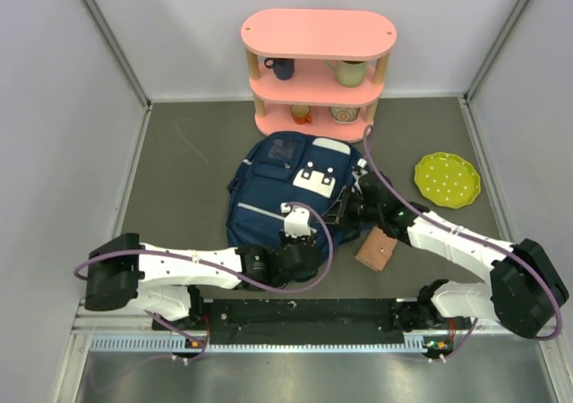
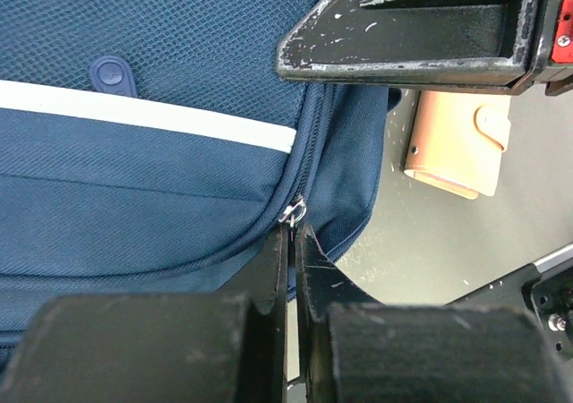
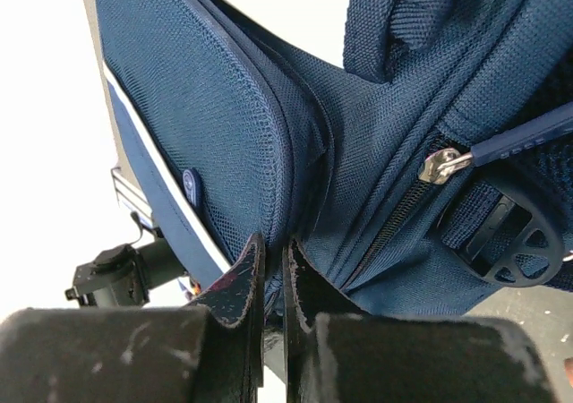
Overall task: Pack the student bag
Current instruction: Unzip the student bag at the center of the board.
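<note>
The student bag, navy with white stripes, lies flat on the grey table. At the bag's near edge my left gripper is shut, and in the left wrist view its tips pinch a small metal zipper pull on the bag. On the bag's right side my right gripper is shut on a fold of the bag's fabric beside a seam. A second zipper pull on a blue tab hangs free to the right of it.
A tan wallet lies on the table just right of the bag's near corner. A green dotted plate sits at the right. A pink shelf with several mugs stands behind the bag. White walls close in both sides.
</note>
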You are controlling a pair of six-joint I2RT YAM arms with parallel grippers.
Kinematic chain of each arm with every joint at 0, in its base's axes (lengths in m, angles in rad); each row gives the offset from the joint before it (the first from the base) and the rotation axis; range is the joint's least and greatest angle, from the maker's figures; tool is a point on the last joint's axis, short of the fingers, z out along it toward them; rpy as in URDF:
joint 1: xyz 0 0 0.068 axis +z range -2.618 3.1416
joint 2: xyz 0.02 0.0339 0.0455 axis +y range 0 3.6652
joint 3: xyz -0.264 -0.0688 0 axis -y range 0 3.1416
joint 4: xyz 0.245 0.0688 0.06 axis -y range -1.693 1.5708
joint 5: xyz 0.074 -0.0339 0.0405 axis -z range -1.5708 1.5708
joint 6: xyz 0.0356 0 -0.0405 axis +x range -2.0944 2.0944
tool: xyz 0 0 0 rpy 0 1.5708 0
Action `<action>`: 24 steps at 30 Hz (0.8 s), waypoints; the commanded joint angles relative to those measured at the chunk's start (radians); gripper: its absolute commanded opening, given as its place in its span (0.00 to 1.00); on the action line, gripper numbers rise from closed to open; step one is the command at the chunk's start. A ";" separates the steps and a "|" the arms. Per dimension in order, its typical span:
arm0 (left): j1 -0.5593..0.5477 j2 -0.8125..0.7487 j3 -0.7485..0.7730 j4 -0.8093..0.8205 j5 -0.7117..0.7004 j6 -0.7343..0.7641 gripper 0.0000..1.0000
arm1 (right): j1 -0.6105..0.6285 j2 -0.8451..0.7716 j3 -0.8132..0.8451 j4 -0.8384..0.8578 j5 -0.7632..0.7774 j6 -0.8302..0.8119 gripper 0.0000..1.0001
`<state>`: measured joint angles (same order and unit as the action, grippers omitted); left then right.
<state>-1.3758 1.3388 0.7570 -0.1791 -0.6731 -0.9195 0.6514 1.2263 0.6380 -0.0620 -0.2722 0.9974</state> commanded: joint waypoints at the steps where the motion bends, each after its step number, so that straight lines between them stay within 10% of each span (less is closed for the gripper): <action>1: -0.005 -0.085 -0.005 -0.056 -0.022 0.019 0.00 | -0.053 -0.034 0.089 -0.071 0.145 -0.140 0.00; 12: 0.107 -0.302 -0.157 -0.443 -0.072 -0.088 0.00 | -0.144 -0.031 0.153 -0.160 0.146 -0.287 0.00; 18: 0.138 -0.405 -0.197 -0.338 -0.062 0.010 0.00 | -0.148 -0.019 0.192 -0.160 0.094 -0.312 0.00; 20: 0.136 -0.397 -0.196 -0.237 0.011 0.071 0.00 | -0.147 -0.027 0.203 -0.179 0.036 -0.307 0.34; 24: 0.130 -0.336 -0.144 -0.171 0.118 0.087 0.00 | -0.147 -0.137 0.135 -0.222 -0.001 -0.202 0.64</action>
<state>-1.2381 0.9581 0.5701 -0.4366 -0.6674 -0.8989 0.5201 1.2018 0.7742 -0.2817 -0.2577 0.7322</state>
